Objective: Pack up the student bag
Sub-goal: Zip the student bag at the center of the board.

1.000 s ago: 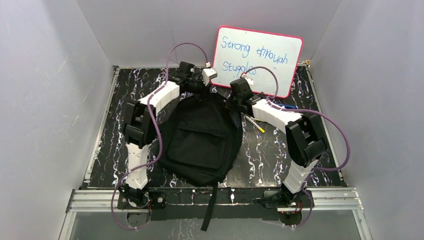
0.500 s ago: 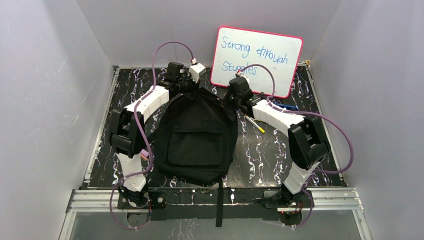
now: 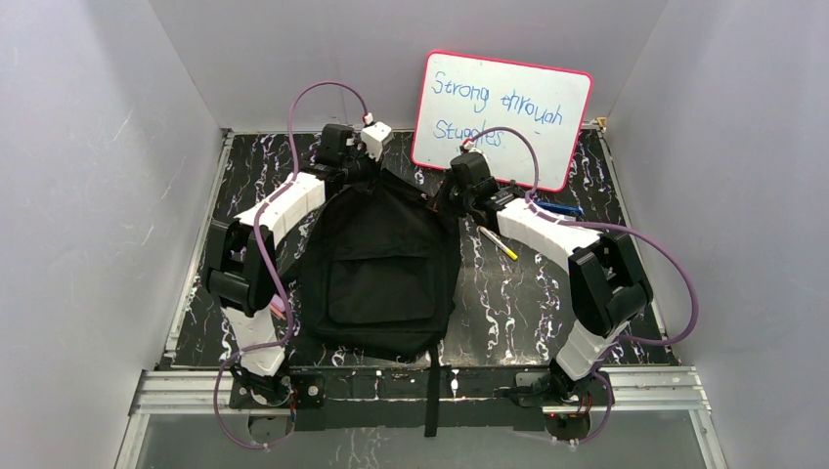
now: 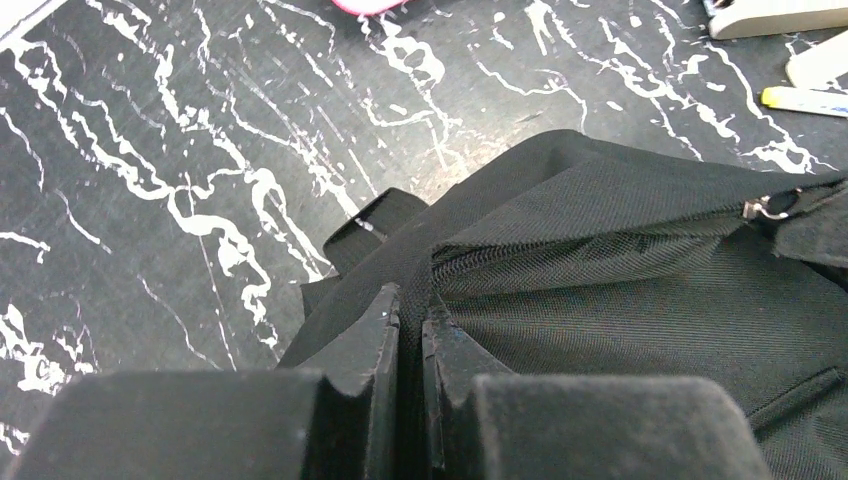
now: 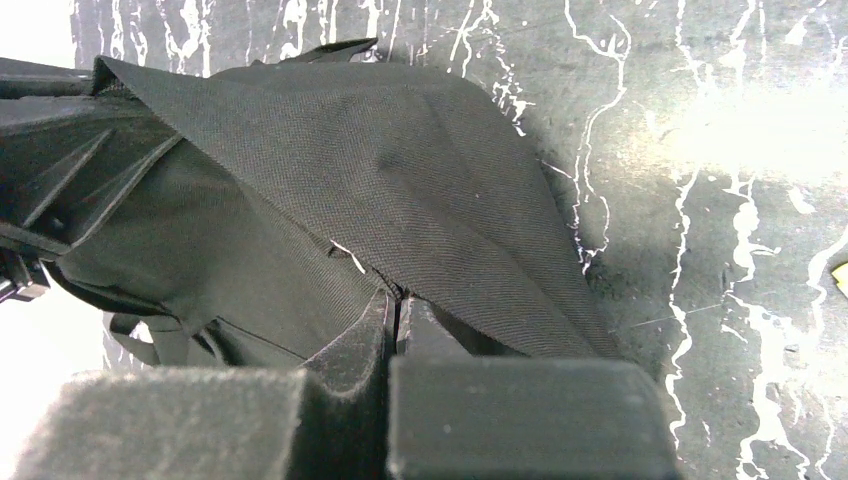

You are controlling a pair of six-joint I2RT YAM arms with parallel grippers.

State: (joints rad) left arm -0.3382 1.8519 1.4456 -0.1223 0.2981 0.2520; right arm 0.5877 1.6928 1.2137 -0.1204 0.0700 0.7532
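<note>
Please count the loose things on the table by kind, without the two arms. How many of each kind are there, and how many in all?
black backpack: 1
whiteboard: 1
yellow pen: 1
blue item, partly hidden, kind unclear: 1
pink item, partly hidden, kind unclear: 1
Total: 5

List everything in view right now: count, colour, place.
student bag: one, black, table centre, strap over near edge
whiteboard: one, white with pink rim, back right
pen: one, yellow and white, right of the bag
blue item: one, blue, behind the right arm
pink item: one, pink, beside the left arm
table: one, black with white veins, under everything
left end effector: one, black, shut on the bag's far left corner
right end effector: one, black, shut on its far right corner
</note>
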